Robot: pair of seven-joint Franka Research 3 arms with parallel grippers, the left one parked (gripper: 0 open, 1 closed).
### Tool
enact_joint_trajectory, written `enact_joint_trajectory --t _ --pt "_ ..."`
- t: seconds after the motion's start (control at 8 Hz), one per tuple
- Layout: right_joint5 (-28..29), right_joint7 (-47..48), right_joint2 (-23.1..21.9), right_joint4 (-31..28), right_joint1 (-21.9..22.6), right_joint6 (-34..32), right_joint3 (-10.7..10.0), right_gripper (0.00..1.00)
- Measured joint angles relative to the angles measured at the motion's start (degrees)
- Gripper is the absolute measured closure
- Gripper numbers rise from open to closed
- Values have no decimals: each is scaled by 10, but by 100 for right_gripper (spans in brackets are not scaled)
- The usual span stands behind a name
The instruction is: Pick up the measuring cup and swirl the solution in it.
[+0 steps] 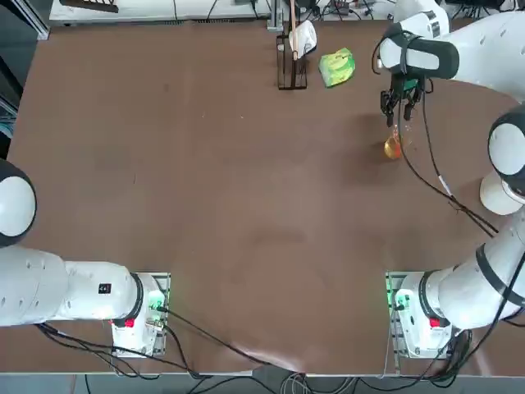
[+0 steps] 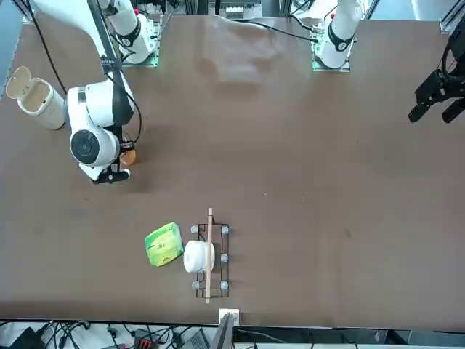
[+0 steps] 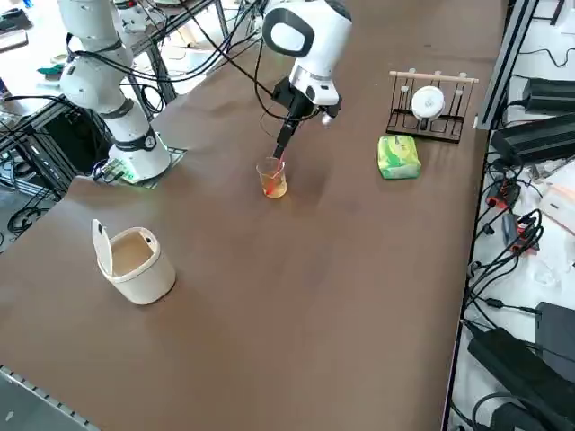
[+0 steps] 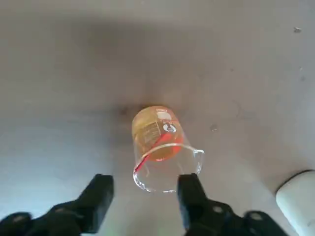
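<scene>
I have my right gripper (image 4: 145, 189) spread open with nothing between its fingers, aimed down over the measuring cup (image 4: 167, 164) — a hold from there would need fingers this far apart to pass either side of the clear wall. The cup sits upright on the table (image 3: 296, 278), near my arm's side, with the orange solution (image 4: 152, 129) pooled in its lower part; a red stick (image 4: 148, 154) leans inside, up to the rim. Whether a fingertip already brushes the glass, I can't quite tell from here.

The white canister (image 3: 142, 276), its lid raised, stands well apart, which leaves room around the cup to swirl. Also apart are the green packet (image 3: 398, 157) and the wire rack (image 3: 432, 109). My next move, I judge, is to draw back from the cup and leave it standing — upright, so the solution stays in, and clear of that stick.
</scene>
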Motion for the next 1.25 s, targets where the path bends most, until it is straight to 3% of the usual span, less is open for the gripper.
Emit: enact_joint_trajectory --t 0.12,0.38,0.88,1.25 --pt "0 3 3 10 6 -7 0 0" --pt "0 4 4 40 13 -40 0 0" --pt "1 -44 -10 164 10 -161 -5 0" --pt "42 -77 -58 191 -27 -171 -10 0"
